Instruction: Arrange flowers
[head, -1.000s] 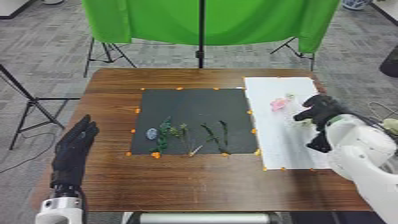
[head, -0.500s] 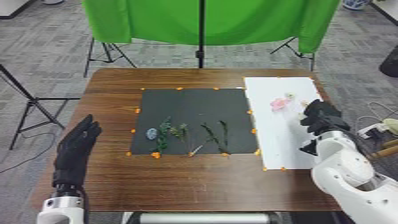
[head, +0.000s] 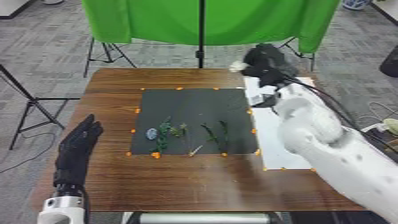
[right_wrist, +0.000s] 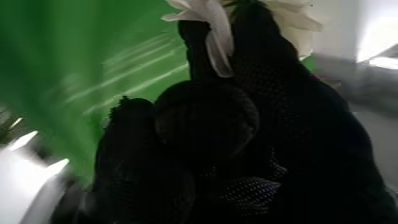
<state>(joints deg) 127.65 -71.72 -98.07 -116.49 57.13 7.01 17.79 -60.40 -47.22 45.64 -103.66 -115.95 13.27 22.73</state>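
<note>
Head view finds the right robot hand (head: 269, 64) gripping a white flower (head: 238, 66) near the far edge of the surface (head: 195, 187), where a loose pinch could let the bloom twist and drop.

Head view bright, sheen on table (head: 209, 187); right wrist view dim, glare.
</note>
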